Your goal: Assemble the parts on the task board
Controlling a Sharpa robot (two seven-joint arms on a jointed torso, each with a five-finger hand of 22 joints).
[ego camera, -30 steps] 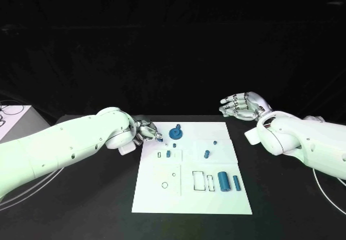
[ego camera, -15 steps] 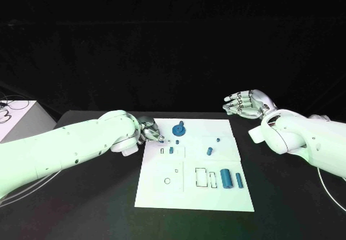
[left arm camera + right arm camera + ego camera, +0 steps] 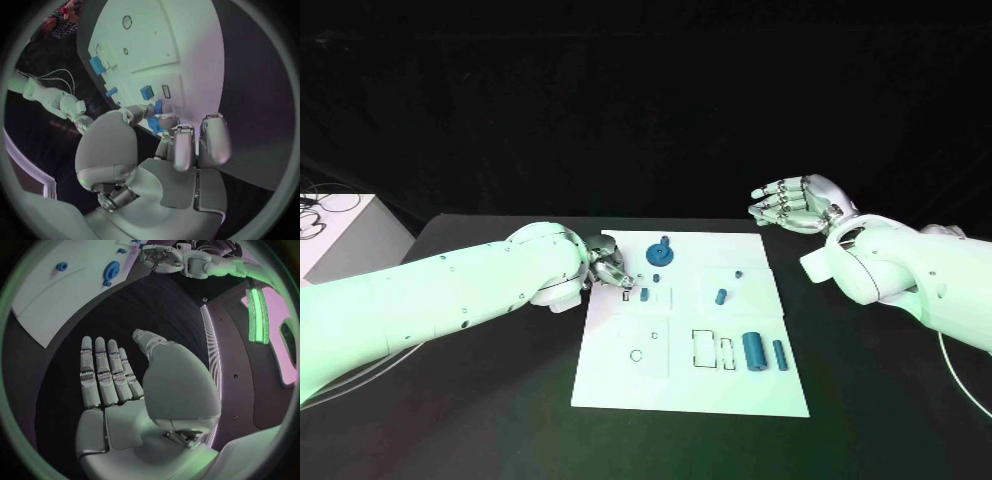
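The robot's left hand (image 3: 606,268) pinches a small blue part (image 3: 156,107) over the task board's (image 3: 689,385) far-left corner, slots just beyond its fingertips, while the right hand (image 3: 790,204) hovers open and empty, well off the board.

A black table (image 3: 473,400) carries the white task board (image 3: 689,385).
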